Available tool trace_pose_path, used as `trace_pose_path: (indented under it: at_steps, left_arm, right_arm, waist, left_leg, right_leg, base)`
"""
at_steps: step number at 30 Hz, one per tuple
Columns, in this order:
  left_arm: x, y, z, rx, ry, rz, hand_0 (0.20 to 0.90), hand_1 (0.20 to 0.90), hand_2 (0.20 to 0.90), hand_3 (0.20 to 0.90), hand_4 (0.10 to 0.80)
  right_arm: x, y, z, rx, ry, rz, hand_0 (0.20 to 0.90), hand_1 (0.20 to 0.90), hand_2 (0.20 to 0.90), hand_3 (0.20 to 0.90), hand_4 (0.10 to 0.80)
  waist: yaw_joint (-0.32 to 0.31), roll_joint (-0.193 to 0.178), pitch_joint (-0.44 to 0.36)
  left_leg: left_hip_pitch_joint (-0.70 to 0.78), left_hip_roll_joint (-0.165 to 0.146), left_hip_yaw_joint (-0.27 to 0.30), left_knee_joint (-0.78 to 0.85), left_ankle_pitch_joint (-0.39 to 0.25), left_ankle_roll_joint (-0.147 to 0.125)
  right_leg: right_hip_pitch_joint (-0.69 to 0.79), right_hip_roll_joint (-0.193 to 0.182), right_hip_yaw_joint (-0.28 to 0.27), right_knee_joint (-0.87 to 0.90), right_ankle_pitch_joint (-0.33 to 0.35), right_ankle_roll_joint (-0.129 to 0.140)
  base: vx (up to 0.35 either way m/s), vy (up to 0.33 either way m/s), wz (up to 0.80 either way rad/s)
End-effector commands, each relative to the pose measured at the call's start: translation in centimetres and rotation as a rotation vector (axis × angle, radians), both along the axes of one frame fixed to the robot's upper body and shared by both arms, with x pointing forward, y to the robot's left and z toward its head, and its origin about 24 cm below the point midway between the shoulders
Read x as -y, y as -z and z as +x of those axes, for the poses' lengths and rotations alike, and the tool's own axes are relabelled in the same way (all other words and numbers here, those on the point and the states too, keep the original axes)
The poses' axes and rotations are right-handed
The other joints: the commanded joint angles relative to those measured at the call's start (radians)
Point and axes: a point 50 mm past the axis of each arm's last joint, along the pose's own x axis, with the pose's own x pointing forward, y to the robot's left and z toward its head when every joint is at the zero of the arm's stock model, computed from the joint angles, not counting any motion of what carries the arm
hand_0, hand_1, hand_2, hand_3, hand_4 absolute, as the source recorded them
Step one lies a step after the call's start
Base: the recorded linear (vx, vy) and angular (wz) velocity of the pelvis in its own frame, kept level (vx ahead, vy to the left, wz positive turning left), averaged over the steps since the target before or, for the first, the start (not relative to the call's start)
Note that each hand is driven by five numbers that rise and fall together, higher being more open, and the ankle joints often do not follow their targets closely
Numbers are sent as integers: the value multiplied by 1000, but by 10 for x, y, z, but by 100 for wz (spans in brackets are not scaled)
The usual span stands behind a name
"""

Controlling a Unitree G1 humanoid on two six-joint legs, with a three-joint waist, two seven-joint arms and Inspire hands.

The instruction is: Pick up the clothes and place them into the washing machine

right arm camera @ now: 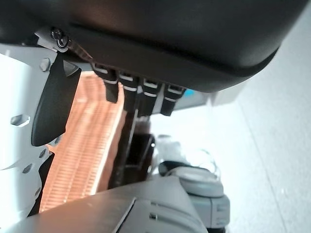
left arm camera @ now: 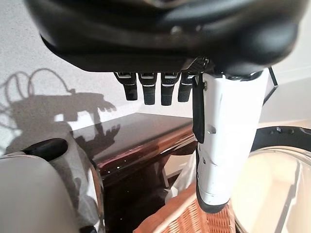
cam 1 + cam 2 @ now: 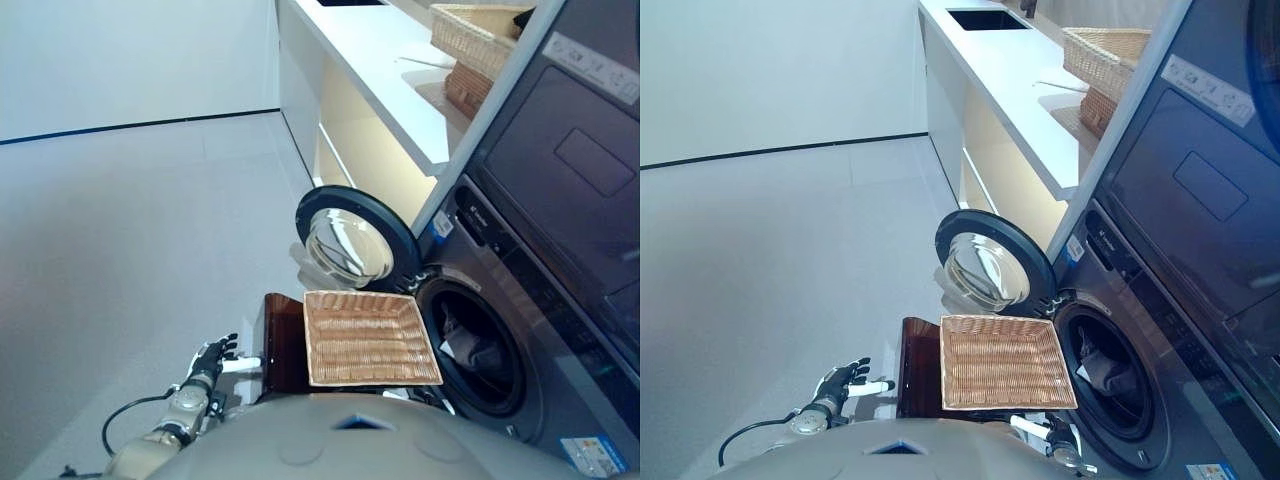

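The washing machine [image 3: 1140, 350] drum mouth [image 3: 1108, 372] is open, though a garment [image 3: 1102, 368] lies inside it. Its round door [image 3: 992, 262] swings out to the left, standing behind the wicker basket [image 3: 1002, 362]. The basket sits on a dark brown stand [image 3: 918, 365] just beside the mouth. Bare floor [image 3: 770, 280] spreads left. A white worktop [image 3: 1015, 70] overhangs behind the door.

Left hand [image 2: 160, 92] open — dark table [image 2: 131, 141], wicker basket [image 2: 194, 221]
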Motion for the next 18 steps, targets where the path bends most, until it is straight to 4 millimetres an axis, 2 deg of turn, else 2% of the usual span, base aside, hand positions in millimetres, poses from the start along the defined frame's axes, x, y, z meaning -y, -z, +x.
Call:
trace_pose_path:
  at_steps: [1, 8, 12, 13, 15, 18]
  left_arm:
    - [1, -8, 32, 108, 29, -5, 900, 900, 900, 900, 800]
    - [10, -7, 33, 102, 73, -39, 900, 900, 900, 900, 800]
    - [8, -8, 36, 105, 77, -36, 900, 900, 900, 900, 800]
    - [8, -7, 36, 97, 85, -36, 900, 900, 900, 900, 800]
    - [10, -8, 39, 108, 96, -30, 900, 900, 900, 900, 800]
    - [11, -9, 43, 119, 118, -20, 900, 900, 900, 900, 800]
  right_arm:
    - [16, -3, 7, -7, -36, -47, 900, 900, 900, 900, 800]
    - [17, -4, 23, 29, -48, -38, 900, 900, 900, 900, 800]
    - [20, -5, 31, 53, -38, -48, 900, 900, 900, 900, 800]
    - [18, -6, 36, 77, -25, -47, 900, 900, 900, 900, 800]
    - [18, -6, 39, 88, -9, -51, 900, 900, 900, 900, 800]
    - [23, -8, 45, 96, -23, -72, 900, 900, 900, 900, 800]
  waist:
    - [7, -15, -6]
    - [5, -20, 6]
    - [1, -27, 27]
    - [-7, -26, 44]
    - [-17, -22, 66]
    - [-29, -10, 81]
  left_leg:
    - [-23, -2, 21, -6, 0, -31]
    - [-38, -3, 15, -2, 1, -26]
    - [-47, -4, 10, 10, -1, -13]
    - [-47, -14, 7, 10, -4, 2]
    - [-49, -32, 8, 4, 1, 17]
    - [-71, -64, 27, -19, 16, 23]
  right_leg:
    - [-53, 6, 28, -24, 102, -1]
    - [-70, 2, 24, -11, 106, 3]
    - [-97, 7, 32, 52, 107, 7]
    - [-115, 7, 44, 86, 109, 15]
    - [-139, -1, 69, 103, 141, 26]
    - [-195, -31, 140, 71, 246, 50]
  base:
    - [0, 0, 0]
    - [-19, 26, 0]
    - [-62, 66, 1]
    - [-95, 137, 1]
    - [-142, 188, -2]
    - [-191, 157, -27]
